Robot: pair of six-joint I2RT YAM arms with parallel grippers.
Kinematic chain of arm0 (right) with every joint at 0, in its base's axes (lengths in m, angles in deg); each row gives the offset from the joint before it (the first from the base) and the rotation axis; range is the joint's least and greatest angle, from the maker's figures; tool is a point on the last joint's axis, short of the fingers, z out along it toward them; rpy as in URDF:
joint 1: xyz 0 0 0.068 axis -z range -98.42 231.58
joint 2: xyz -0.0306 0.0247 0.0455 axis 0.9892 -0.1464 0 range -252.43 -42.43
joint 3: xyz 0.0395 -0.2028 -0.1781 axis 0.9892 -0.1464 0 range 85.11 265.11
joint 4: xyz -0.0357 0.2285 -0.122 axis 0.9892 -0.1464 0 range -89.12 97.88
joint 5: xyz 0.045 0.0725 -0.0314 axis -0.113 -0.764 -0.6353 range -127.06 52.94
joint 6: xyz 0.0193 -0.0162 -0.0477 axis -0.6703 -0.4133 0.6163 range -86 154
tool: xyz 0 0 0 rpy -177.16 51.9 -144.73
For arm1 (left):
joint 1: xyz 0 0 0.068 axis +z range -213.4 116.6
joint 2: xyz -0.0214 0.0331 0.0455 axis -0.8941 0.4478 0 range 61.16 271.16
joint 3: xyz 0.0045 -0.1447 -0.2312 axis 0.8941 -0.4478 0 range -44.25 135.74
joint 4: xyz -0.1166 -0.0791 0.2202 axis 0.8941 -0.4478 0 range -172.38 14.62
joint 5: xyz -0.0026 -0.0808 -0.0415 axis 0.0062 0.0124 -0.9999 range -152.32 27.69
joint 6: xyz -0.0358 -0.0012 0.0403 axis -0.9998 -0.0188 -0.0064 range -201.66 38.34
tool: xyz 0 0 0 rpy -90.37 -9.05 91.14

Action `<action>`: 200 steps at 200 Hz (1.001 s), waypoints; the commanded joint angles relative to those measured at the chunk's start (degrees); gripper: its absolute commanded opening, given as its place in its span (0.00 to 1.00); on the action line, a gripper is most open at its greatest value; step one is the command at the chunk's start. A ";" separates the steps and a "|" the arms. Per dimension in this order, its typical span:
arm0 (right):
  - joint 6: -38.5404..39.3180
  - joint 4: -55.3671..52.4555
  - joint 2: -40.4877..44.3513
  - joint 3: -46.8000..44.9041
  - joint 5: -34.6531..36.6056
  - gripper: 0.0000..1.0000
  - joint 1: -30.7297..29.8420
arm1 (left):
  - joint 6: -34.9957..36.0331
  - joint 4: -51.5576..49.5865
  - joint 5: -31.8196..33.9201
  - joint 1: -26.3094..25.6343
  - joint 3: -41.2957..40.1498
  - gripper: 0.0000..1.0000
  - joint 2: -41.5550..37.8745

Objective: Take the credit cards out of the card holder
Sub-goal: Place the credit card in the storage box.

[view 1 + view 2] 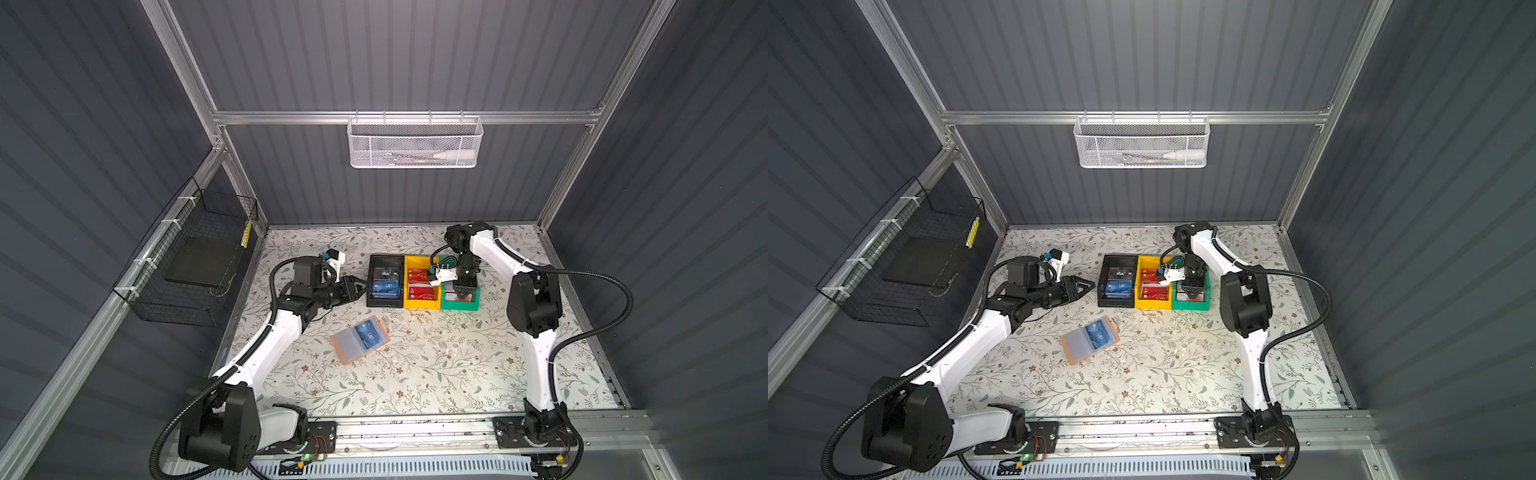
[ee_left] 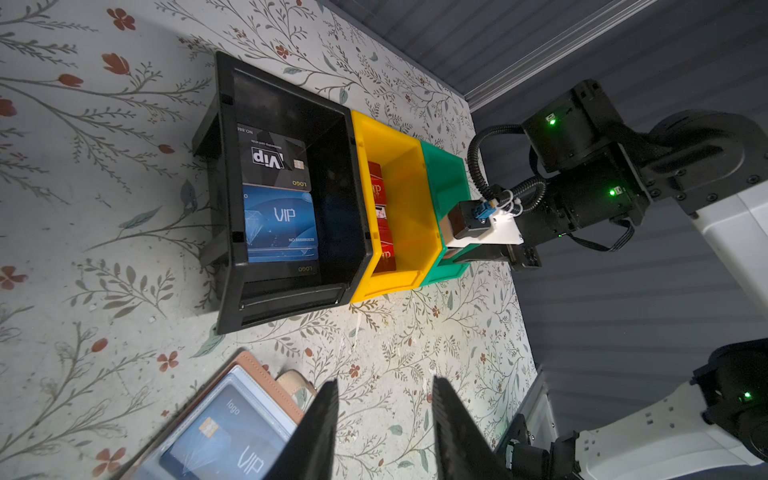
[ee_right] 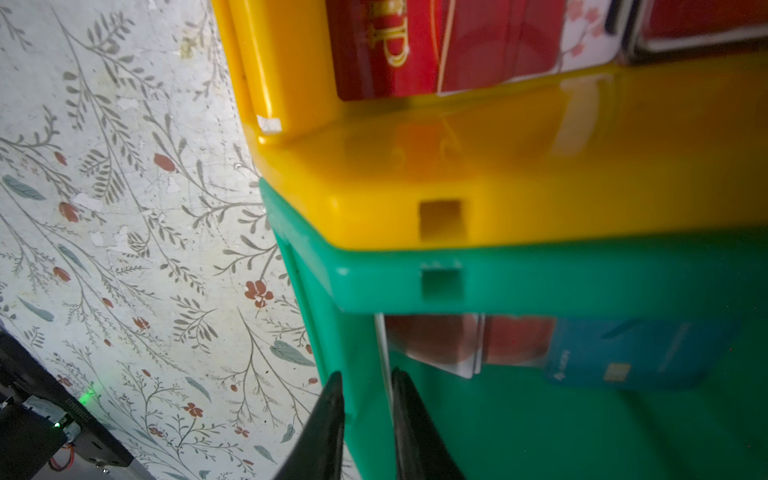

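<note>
At the right tool (image 3: 365,376): narrowly parted, pointing straight down into the green bin (image 1: 457,308), tips close by the wall shared with the yellow bin (image 1: 415,261). Into the gap, a thin white card edge, the gap wider than the edge. Little room there, with bin walls close by.

At the left tool (image 2: 384,386): moderately parted, nothing between the fingers, lying level above the bench (image 1: 415,374). In both top views, tips just beside the outer wall of the black bin (image 1: 385,260). Open bench below.

Toward the front from the left tool, near but apart: the card holder (image 1: 347,348), open and flat, skewed to the bench edges. In its sleeve nearer the bins, one sleeved blue card (image 1: 369,334); other sleeve pale, contents unclear. Well apart from the right tool.

Three bins in a row, touching side to side, toward the back of the bench. In the black bin: a black card (image 2: 276,160) and loose blue cards (image 2: 282,220), overlapping, printed "VIP". In the yellow bin: red cards (image 1: 422,286). In the green bin: a teal card (image 3: 623,353) and a red-and-white card (image 3: 436,340), both blurred.
</note>
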 commanded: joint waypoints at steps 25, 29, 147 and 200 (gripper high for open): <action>-2.28 2.56 0.15 0.23 2.63 0.29 -0.25 | 0.52 -0.76 0.07 0.64 -1.44 0.40 -1.71; -2.68 2.69 0.34 0.40 2.94 0.29 -0.23 | 0.49 -0.86 0.09 0.64 -1.45 0.40 -1.73; -44.82 41.30 28.21 -29.29 1.40 0.57 -16.06 | -3.53 -13.86 9.59 1.27 -8.61 0.41 -0.10; -53.27 35.38 18.70 -20.71 -19.86 0.59 -26.22 | -5.40 -12.09 9.87 1.35 -10.86 0.41 2.23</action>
